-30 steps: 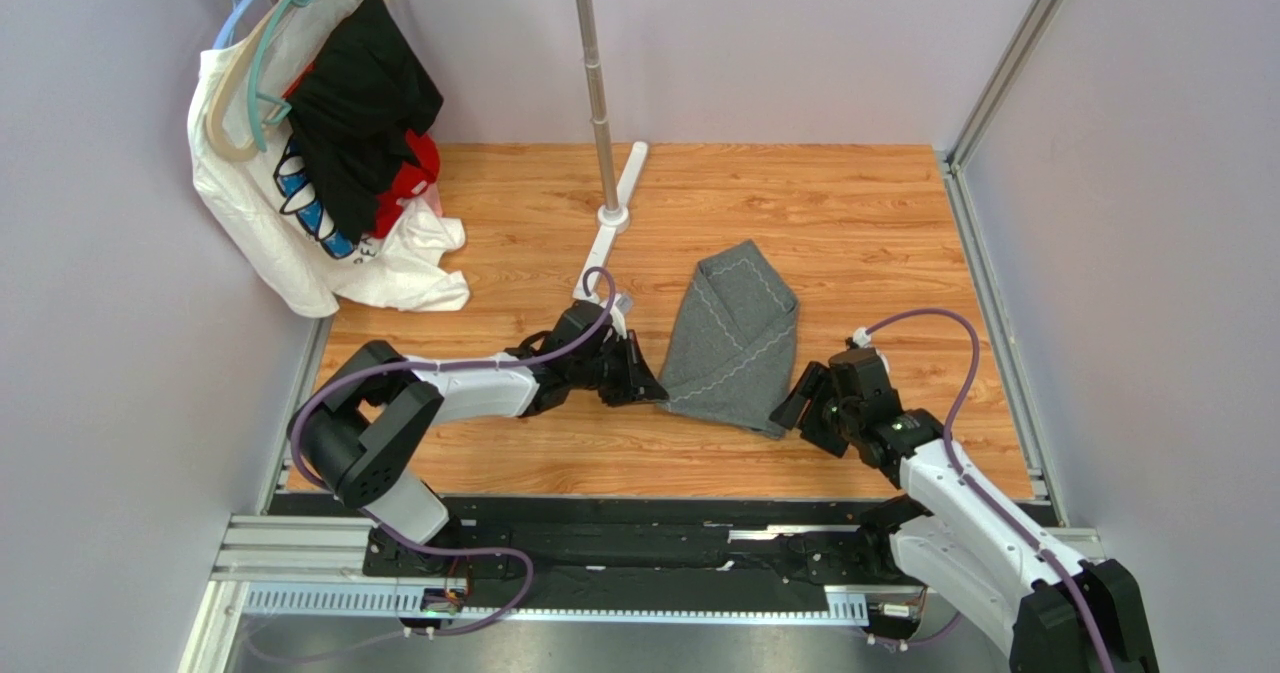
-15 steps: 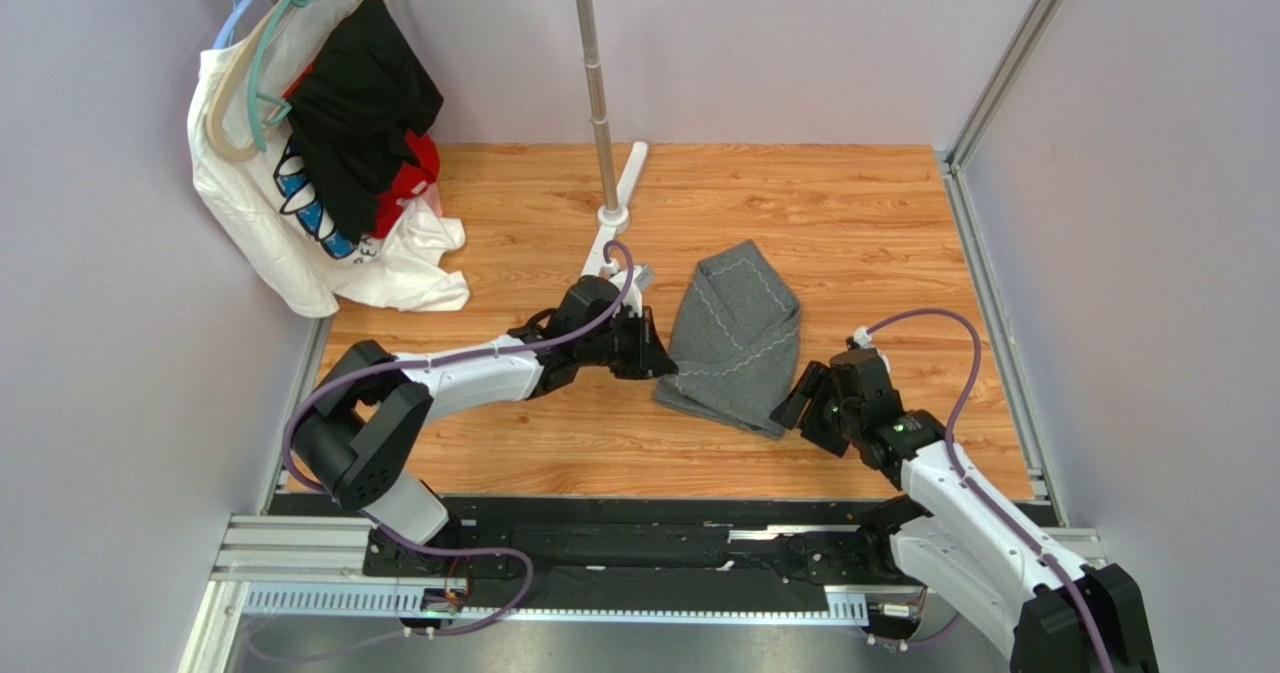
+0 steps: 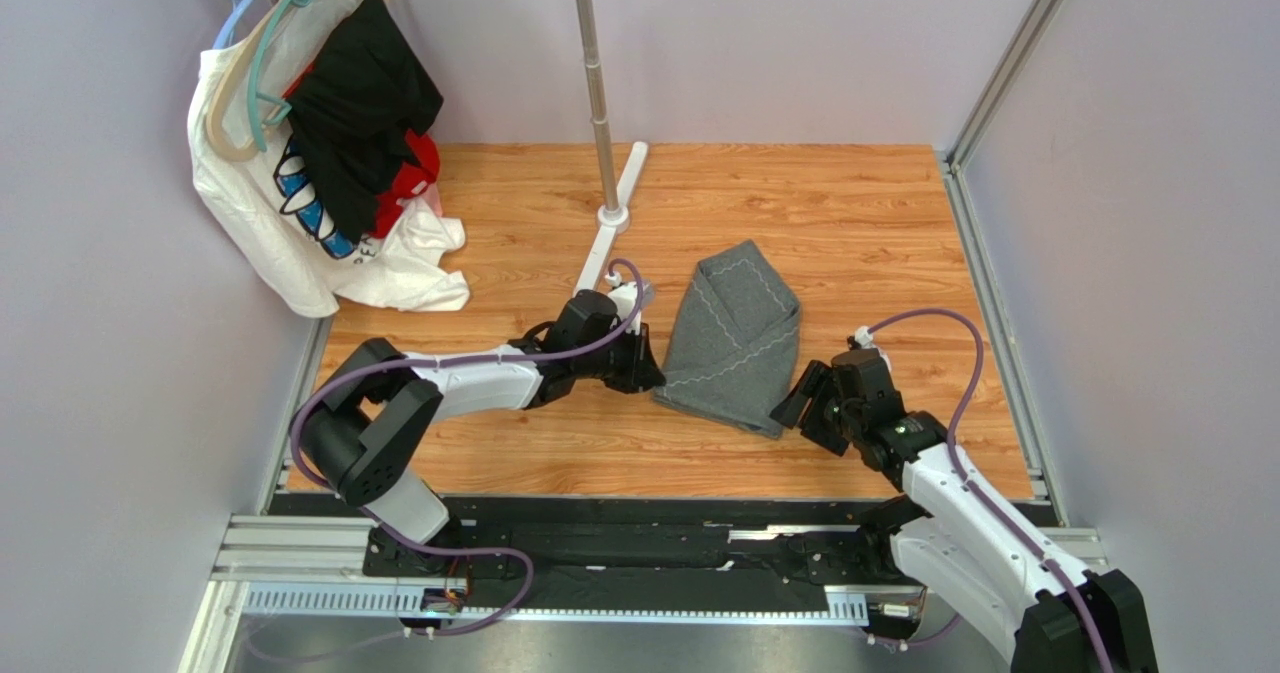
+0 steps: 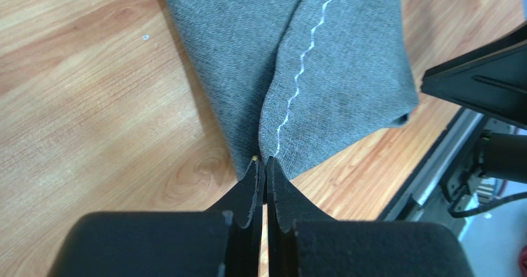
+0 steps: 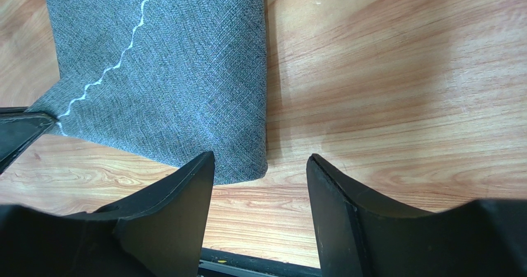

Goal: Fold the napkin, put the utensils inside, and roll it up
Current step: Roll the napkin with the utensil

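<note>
Two grippers sit at opposite lower corners of the napkin (image 3: 733, 339), which lies folded into a narrow, slanted shape on the wooden table (image 3: 872, 208), just right of the centre of the overhead view. The cloth is dark grey with a pale wavy stitched line running down it.

The left gripper (image 3: 649, 370) reaches in from the left to the napkin's lower-left corner. In the left wrist view its fingers (image 4: 250, 187) are pressed together with no gap. The napkin (image 4: 321, 61) puckers into a crease that runs straight into the tips, so the corner appears pinched between them.

The right gripper (image 3: 796, 403) is at the lower-right corner. In the right wrist view its two fingers (image 5: 185, 190) stand well apart, and the napkin's (image 5: 185, 73) corner lies in the gap between them; whether they touch the cloth cannot be told.

A metal pole (image 3: 594, 88) on a white base rises behind the napkin at the top centre. White, black and red clothes (image 3: 323, 133) hang at the upper left.
</note>
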Motion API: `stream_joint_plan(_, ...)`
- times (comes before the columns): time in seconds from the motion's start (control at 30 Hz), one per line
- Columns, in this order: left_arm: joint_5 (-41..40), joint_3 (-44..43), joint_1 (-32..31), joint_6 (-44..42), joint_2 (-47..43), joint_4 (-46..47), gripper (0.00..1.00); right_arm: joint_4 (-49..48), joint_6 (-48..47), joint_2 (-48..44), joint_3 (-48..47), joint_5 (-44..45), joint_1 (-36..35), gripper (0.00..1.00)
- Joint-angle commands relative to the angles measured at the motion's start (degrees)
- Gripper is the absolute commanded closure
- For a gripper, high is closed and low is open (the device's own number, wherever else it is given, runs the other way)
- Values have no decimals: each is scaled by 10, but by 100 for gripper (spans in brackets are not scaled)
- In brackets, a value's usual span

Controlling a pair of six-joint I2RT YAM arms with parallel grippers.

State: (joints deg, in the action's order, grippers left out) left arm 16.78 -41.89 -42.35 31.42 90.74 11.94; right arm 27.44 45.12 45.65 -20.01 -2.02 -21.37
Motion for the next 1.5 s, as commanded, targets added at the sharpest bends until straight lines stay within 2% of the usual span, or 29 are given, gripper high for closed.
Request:
stream_joint_plan(0.0, -6, 5, -2, -27, 15, 45, 100, -3, -6, -6, -16, -8, -3, 39)
stream_joint_plan(0.07, -3, 4, -2, -20, 20, 48, 98, -6, -7, -3, -14, -11, -3, 39)
stream_joint_plan(0.1, -6, 5, -2, -16, 22, 46, 92, -10, -7, 2, -13, -14, -3, 39)
stream_joint_plan(0.2, -16, 14, -2, -2, 17, 45, 84, -30, 2, 12, -3, -31, -3, 39)
stream_joint_plan(0.47, -49, 32, -3, 22, -9, 33, 62, -57, 13, 30, 4, -46, -3, 40)
stream_joint_plan(0.67, -46, 43, -3, 45, -10, 52, 47, -90, 23, 62, 21, -59, -3, 43)
stream_joint_plan(0.9, -30, 51, -2, 72, 8, 98, 46, -107, 23, 87, 24, -54, -3, 54)
stream_joint_plan(0.97, -17, 57, -2, 82, 15, 123, 46, -106, 23, 88, 27, -49, -3, 60)
stream_joint_plan(1.13, 9, 58, -2, 99, 40, 163, 47, -105, 24, 92, 30, -44, -3, 65)
stream_joint_plan(1.23, 22, 55, -2, 102, 49, 171, 49, -105, 24, 93, 32, -42, -3, 66)
stream_joint_plan(1.47, 24, 52, -2, 104, 50, 167, 64, -104, 23, 93, 31, -39, -3, 65)
